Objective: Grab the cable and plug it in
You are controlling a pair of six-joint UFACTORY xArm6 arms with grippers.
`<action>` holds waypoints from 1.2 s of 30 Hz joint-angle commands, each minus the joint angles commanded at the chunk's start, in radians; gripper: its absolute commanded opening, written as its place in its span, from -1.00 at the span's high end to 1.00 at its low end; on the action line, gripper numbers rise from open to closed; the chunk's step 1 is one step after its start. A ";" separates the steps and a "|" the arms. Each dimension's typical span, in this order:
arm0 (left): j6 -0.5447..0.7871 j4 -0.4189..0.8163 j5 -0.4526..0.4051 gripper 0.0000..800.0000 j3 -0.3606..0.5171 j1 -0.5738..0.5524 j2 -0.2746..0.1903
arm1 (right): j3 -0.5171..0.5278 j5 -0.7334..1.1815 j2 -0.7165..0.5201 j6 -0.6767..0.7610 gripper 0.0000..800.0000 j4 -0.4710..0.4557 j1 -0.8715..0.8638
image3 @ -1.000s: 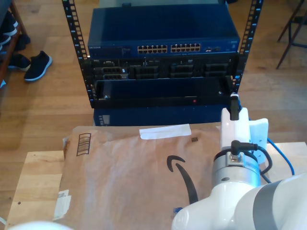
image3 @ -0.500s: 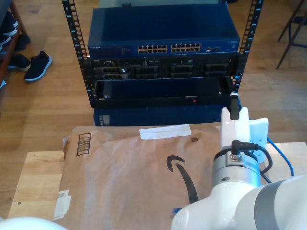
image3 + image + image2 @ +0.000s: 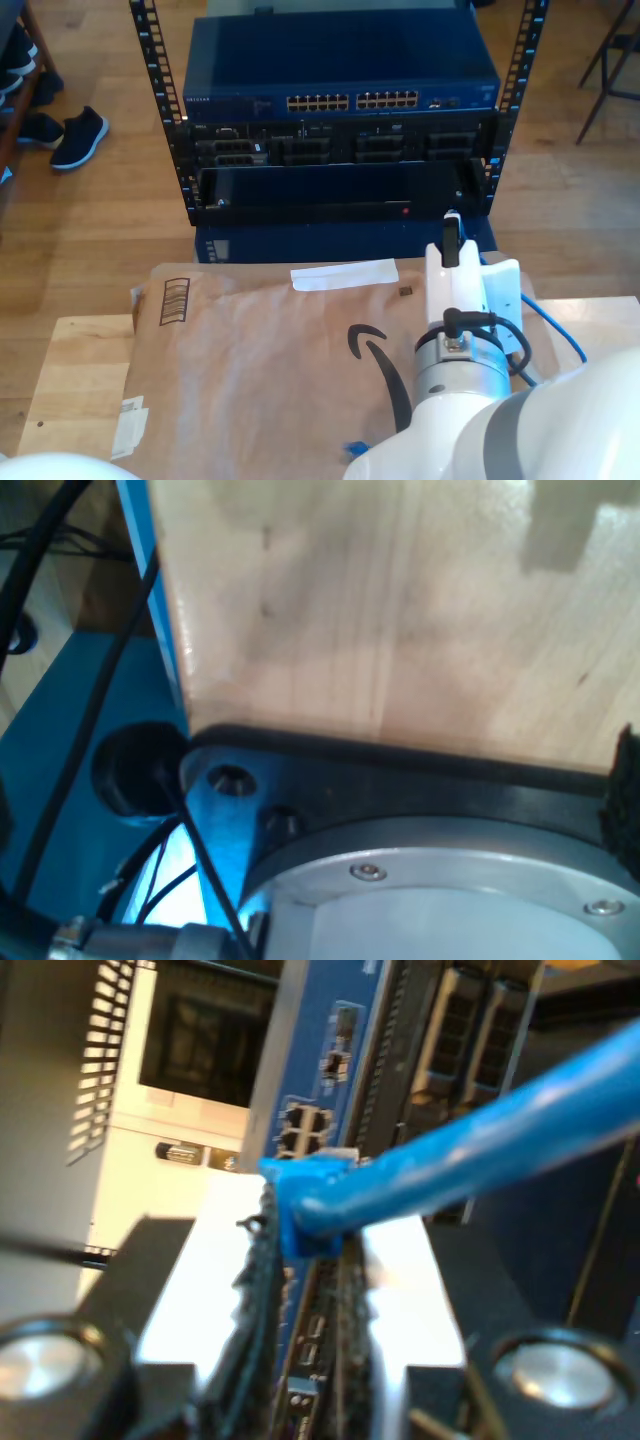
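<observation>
My second gripper is shut on the blue plug end of the cable. In the second wrist view its dark pads pinch the plug, and the cable runs away behind it. In the exterior view the gripper stands over the far edge of the table, in front of the rack's lower right. The cable trails back along the arm on the exterior view's right. The blue network switch, with its row of ports, sits in the rack beyond and higher.
A brown paper mailer with a black printed arrow and a white label covers the wooden table. Black rack posts flank the servers. Shoes lie on the floor at the exterior view's left. The first wrist view looks at a wooden board and black leads.
My second arm has shifted toward the exterior view's left, still holding the cable end. The cable's loop has followed it.
</observation>
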 joint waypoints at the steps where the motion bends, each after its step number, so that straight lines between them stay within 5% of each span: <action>1: 0.000 0.000 0.000 -1.00 0.000 0.000 0.000 | 0.002 -0.002 -0.002 0.000 1.00 0.000 0.000; 36: 0.000 0.000 0.000 -1.00 0.000 0.000 0.000 | 0.064 0.089 -0.055 -0.035 1.00 -0.015 0.069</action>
